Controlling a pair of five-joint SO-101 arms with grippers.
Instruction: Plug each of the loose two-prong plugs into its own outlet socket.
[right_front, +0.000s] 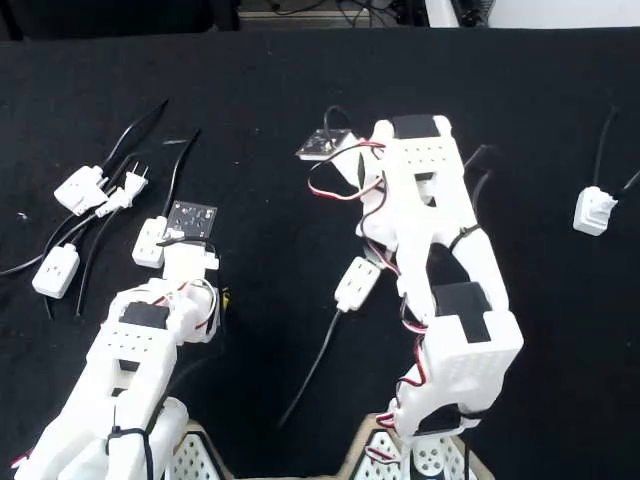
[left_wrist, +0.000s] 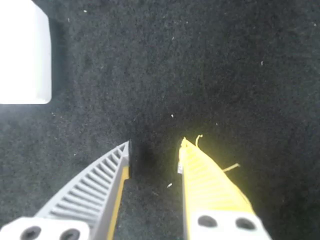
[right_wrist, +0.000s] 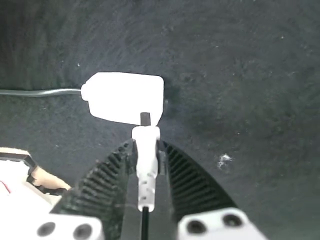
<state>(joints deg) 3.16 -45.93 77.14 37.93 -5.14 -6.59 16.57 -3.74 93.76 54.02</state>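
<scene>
Evidently the right claw (right_wrist: 147, 146) is clamped on a white two-prong plug (right_wrist: 146, 170). It holds the plug by the body so the prong end points at the corded outlet socket (right_wrist: 125, 97) just ahead, likely lining up for insertion. The left claw (left_wrist: 154, 145) sits low over the black tabletop (left_wrist: 225, 75), parted with nothing between its fingers. A white socket block (left_wrist: 25, 55) lies just beside it, perhaps the next thing to steady. Farther left, a loose plug (right_front: 135, 183) lies among spare sockets (right_front: 56, 270).
</scene>
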